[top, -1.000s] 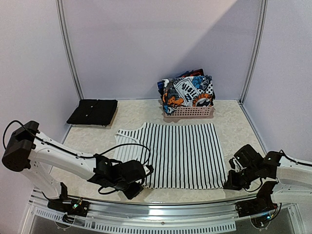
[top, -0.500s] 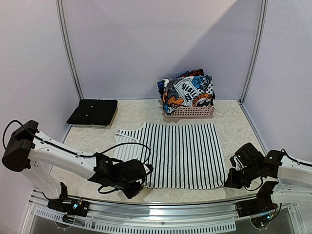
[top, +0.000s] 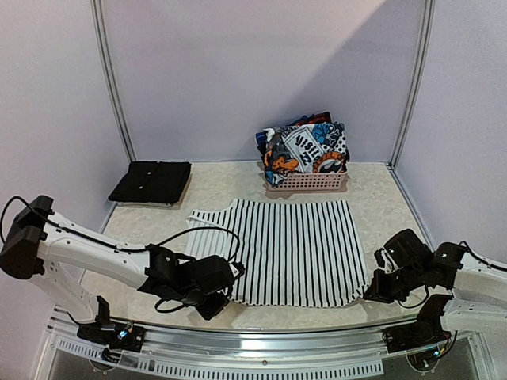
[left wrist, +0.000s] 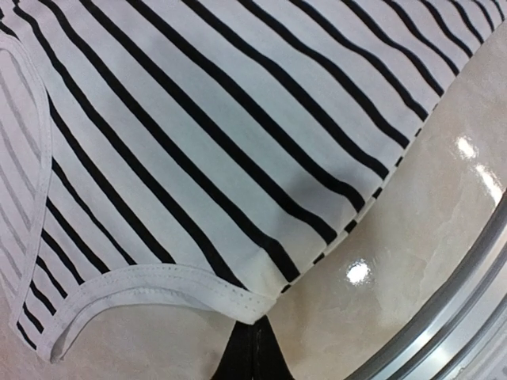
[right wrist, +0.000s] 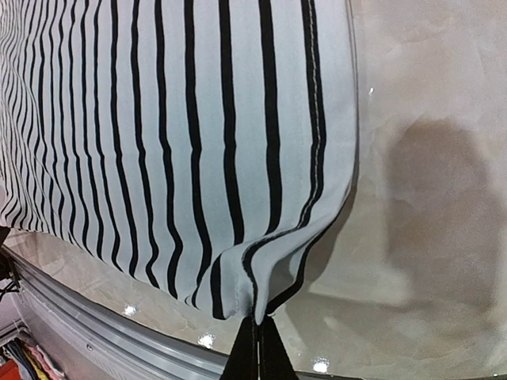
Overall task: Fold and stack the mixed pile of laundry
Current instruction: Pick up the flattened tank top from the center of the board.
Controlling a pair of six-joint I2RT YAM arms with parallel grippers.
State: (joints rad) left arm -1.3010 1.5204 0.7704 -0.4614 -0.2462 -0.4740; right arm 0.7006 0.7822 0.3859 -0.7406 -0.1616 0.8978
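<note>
Both near corners of the striped top (top: 293, 249) pinched
Left fingers (left wrist: 242, 361) are clamped on the near underarm corner and right fingers (right wrist: 269, 362) on the near hem corner. The top's spread flat mid-bench (top: 380, 198), and the printed clothes (top: 305, 150) are in the pink basket (top: 309, 182) at the back.

The striped garment (top: 293, 249) covers the middle of the table (top: 388, 198) up to its near edge. Bare tabletop runs along both its sides and behind it. At the far edge, the pink basket (top: 307, 182) blocks the centre and the folded black garment (top: 150, 182) the left corner, with bare surface between them. The left gripper (top: 228, 293) and right gripper (top: 369, 298), each pinched on a near garment corner, occupy the near edge. Walls (top: 261, 71) enclose three sides.
</note>
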